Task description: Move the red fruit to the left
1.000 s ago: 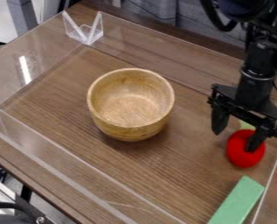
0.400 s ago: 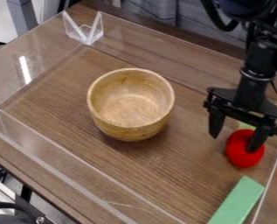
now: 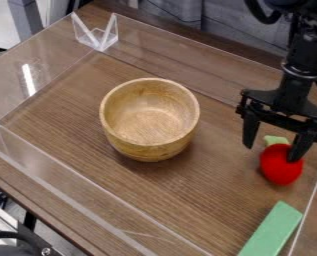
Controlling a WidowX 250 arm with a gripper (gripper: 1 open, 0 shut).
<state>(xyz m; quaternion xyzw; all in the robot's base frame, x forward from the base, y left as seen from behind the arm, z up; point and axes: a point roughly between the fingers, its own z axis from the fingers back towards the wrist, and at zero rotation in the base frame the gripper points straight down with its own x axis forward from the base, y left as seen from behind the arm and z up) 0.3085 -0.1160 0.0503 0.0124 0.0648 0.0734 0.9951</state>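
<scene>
The red fruit (image 3: 282,165) is a small red piece lying on the wooden table at the right side. Its light green top (image 3: 274,140) peeks out between the black fingers. My gripper (image 3: 277,147) hangs straight above it, open, with one finger on each side of the fruit's upper part. The fingertips reach about the level of the fruit's top and are not closed on it.
A wooden bowl (image 3: 149,119) stands in the middle, left of the fruit. A flat light green block (image 3: 273,233) lies at the front right corner. Clear acrylic walls (image 3: 41,75) ring the wooden table (image 3: 67,125).
The gripper has shifted slightly to the right and up, staying open over the fruit. The fruit has shifted slightly back; the bowl has not moved.
</scene>
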